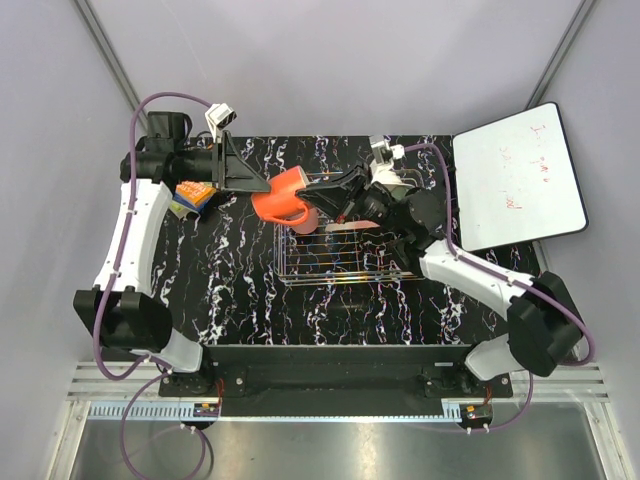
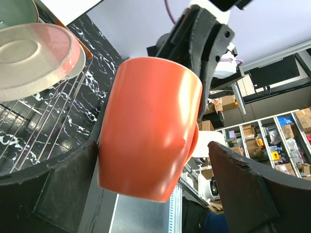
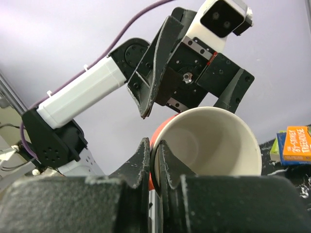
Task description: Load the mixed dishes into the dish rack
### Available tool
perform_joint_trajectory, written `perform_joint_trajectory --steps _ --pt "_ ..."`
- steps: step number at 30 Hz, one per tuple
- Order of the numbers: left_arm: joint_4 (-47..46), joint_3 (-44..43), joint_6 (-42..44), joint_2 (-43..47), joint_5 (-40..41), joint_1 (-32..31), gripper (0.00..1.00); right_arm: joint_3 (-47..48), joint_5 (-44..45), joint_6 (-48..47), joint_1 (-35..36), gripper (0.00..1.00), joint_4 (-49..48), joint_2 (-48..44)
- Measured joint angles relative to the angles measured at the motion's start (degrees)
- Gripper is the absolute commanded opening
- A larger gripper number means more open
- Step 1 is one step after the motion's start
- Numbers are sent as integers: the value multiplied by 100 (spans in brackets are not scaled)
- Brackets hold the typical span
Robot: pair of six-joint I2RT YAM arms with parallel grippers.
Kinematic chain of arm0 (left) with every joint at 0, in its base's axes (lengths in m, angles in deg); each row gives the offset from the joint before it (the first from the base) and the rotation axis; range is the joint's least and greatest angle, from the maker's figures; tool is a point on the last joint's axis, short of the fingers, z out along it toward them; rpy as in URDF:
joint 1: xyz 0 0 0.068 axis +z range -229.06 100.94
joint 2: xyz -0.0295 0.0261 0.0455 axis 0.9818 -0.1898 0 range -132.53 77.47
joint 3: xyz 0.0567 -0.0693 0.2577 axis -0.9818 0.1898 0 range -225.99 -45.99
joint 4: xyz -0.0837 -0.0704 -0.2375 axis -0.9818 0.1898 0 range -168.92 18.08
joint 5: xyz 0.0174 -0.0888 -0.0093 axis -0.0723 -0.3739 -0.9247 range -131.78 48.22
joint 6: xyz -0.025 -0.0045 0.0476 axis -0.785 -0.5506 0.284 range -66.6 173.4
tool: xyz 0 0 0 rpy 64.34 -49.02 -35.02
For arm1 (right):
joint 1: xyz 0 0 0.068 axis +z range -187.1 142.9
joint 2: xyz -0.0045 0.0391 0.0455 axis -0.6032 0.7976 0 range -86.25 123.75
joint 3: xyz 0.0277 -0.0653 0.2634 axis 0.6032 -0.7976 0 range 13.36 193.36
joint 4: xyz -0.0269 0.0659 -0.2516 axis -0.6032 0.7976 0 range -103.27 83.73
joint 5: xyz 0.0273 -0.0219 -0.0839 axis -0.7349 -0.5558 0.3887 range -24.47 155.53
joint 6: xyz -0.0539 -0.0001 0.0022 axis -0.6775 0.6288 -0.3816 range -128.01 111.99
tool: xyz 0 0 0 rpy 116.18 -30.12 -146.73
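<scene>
Seen from above, the right gripper (image 1: 315,190) pinched the rim of the orange mug (image 1: 283,197) and held it on its side in the air over the far left corner of the dish rack (image 1: 335,262). The left gripper (image 1: 255,180) stood spread wide at the mug's other end, with the base of the mug between its fingers. A pink-rimmed plate (image 1: 345,228) stood in the wire basket under the right arm. A small stack of books sat on the black marbled table (image 1: 240,290) below the left wrist. The white board (image 1: 515,175) rested at the far right corner.

From the left wrist, the mug filled the middle of the view, side toward the lens. The two black fingers (image 2: 58,194) stood far apart on either side of it. The one on the left of the view lay just beside the mug's wall; whether it touched could not be told. The right gripper's dark body gripped the far rim. The pink plate stood on edge in the rack, with the pale green bowl (image 2: 14,12) at the top left corner of the view.

From the right wrist, the jaws were drawn narrow on the mug's rim, one finger (image 3: 141,162) outside the wall and the other inside the cream interior. The left gripper hung open behind the mug, and the books showed at the right edge.
</scene>
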Motion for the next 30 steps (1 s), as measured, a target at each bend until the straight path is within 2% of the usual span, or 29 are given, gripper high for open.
perform_joint_trajectory --steps 5,9,19,30 --pt "-48 -155 -111 -144 20 2 99 -13 0 754 -262 0 -914 442" --pt "-46 -157 -116 -328 197 24 99 39 4 1349 -391 0 -1290 870" --pt "-50 -155 -164 -413 326 68 99 407 11 2238 -452 0 -1515 1412" --pt "-402 92 -649 -413 328 79 99 435 0 2409 -461 0 -1464 1471"
